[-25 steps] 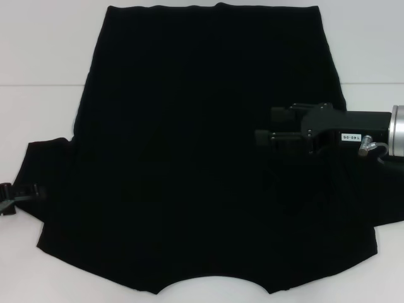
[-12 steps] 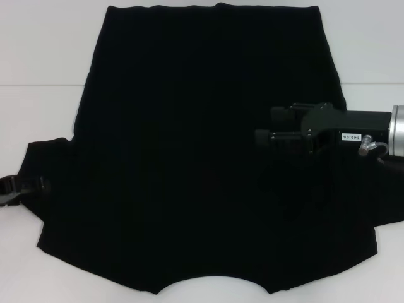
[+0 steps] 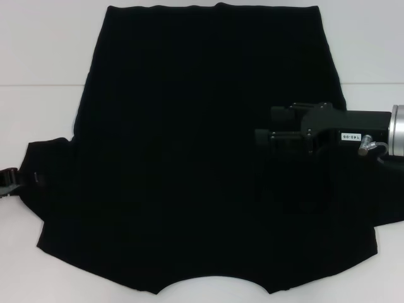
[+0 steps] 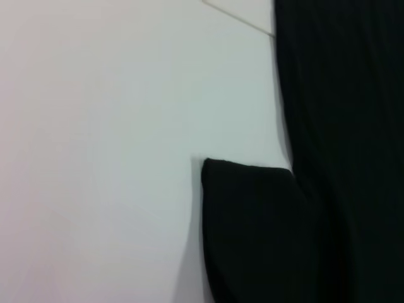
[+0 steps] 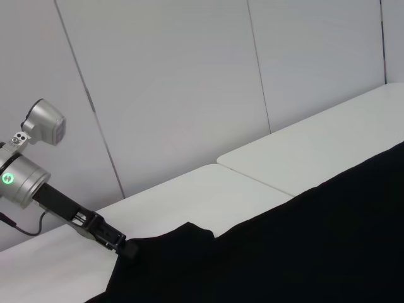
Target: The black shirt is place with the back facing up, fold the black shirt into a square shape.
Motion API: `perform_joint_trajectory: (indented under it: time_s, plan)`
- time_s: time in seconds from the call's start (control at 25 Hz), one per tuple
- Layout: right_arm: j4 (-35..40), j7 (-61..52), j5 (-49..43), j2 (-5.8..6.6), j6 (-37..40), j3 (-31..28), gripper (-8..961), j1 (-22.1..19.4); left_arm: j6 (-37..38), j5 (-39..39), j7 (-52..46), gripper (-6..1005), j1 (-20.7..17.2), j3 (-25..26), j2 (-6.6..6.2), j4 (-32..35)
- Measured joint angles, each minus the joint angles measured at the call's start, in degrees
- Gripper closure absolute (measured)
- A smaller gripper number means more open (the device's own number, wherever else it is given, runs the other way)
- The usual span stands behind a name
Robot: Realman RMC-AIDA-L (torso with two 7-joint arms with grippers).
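At far left I see my left gripper (image 3: 9,180) at the sleeve edge, further out than a second ago; its state I can't tell. The shirt (image 3: 189,158) lies flat, plain black, filling the tabletop (image 3: 44,57). My right gripper (image 3: 260,136) hovers mid-right, spread.

Black shirt (image 3: 189,158) flat, unfolded, plain-side up

Overhead head view, two low wrist views
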State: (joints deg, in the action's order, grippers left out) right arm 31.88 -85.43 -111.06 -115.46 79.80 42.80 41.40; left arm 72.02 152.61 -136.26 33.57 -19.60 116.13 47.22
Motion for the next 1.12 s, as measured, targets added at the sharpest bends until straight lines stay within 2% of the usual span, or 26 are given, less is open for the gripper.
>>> perform_joint_trajectory:
  time_s: [0.12, 0.32, 0.64, 0.84, 1.12]
  plan:
    - [0.0, 0.0, 0.0, -0.01, 0.0, 0.0, 130, 0.0, -0.1, 0.0, 0.0, 325, 0.0, 0.0, 0.04, 0.0]
    - [0.1, 0.0, 0.1, -0.01, 0.0, -0.3, 130, 0.0, -0.3, -0.1, 0.0, 561, 0.0, 0.0, 0.06, -0.1]
    - [0.1, 0.0, 0.1, -0.05, 0.0, -0.5, 130, 0.0, -1.4, -0.3, 0.0, 774, 0.0, 0.0, 0.06, -0.4]
    - [0.1, 0.0, 0.1, -0.18, -0.1, -1.0, 130, -0.1, -3.1, -0.7, 0.3, 975, 0.1, 0.2, -0.02, -0.4]
    - [0.1, 0.1, 0.1, -0.36, -0.1, -1.6, 130, -0.2, -8.4, -1.0, 0.6, 974, 1.3, 0.1, -0.57, 0.5]
